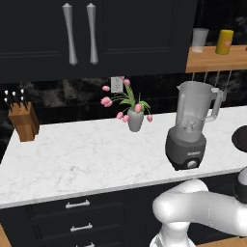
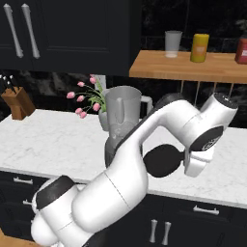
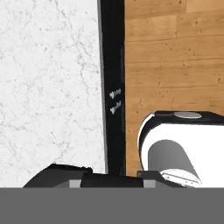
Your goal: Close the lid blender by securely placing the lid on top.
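Carry step: gripper (image 2: pixel 181 159) clamped on the lid (image 2: pixel 163 160), lifted off the counter. Next, swing toward 10 o'clock and seat it on the blender (image 1: pixel 190 126) jar's open mouth.

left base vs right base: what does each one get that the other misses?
Left base: the blender unblocked, down to its front knob. Right base: the claw shut on the lid, and a red bottle on the shelf. Both: the blender's clear jar, the tulips, the knife block.
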